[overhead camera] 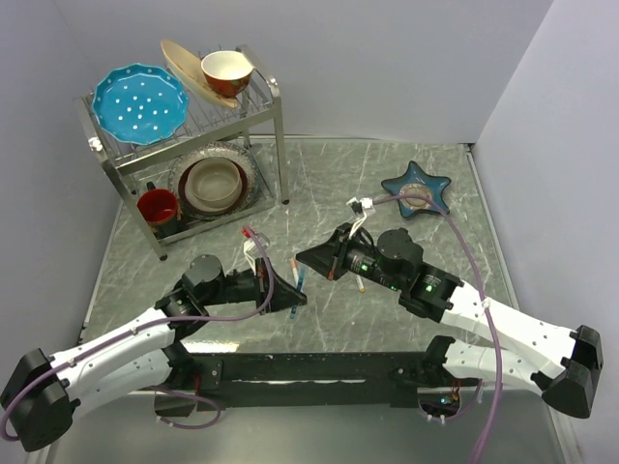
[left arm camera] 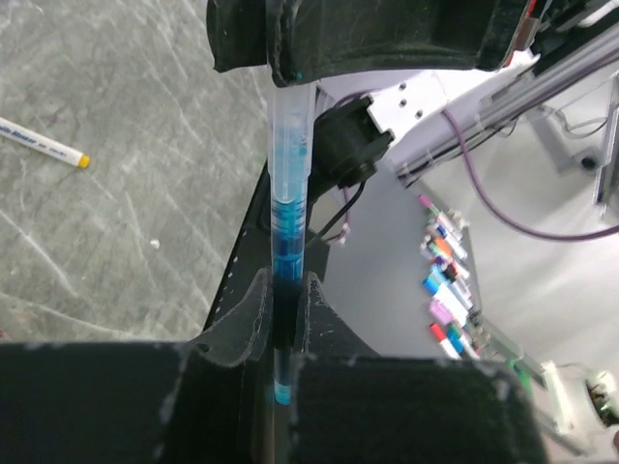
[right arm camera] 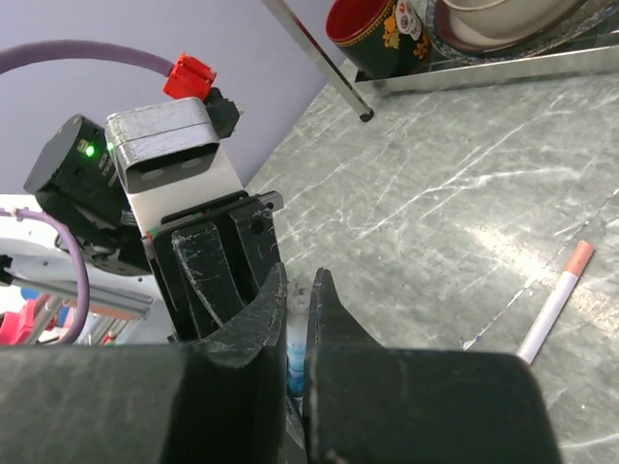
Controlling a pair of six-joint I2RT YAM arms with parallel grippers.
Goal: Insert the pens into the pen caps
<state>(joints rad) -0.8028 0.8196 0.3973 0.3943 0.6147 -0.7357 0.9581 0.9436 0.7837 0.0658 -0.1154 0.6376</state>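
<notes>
The dark blue pen (left arm camera: 287,232) stands between both grippers and shows as a small blue bit in the top view (overhead camera: 301,281). My left gripper (left arm camera: 282,286) is shut on its barrel. My right gripper (right arm camera: 300,286) is shut on the translucent cap (right arm camera: 298,314) on the pen's other end. The two grippers face each other tip to tip above the table's middle (overhead camera: 293,293) (overhead camera: 309,259). A white pen with an orange end (left arm camera: 44,146) and a white pen with a pinkish-red end (right arm camera: 556,300) lie loose on the table. Orange and pink caps are in view.
A dish rack (overhead camera: 276,106) with plates, bowls and a red cup (right arm camera: 372,29) stands at the back left. A blue star-shaped dish (overhead camera: 416,188) sits at the back right. More markers (left arm camera: 447,280) lie below the table's near edge.
</notes>
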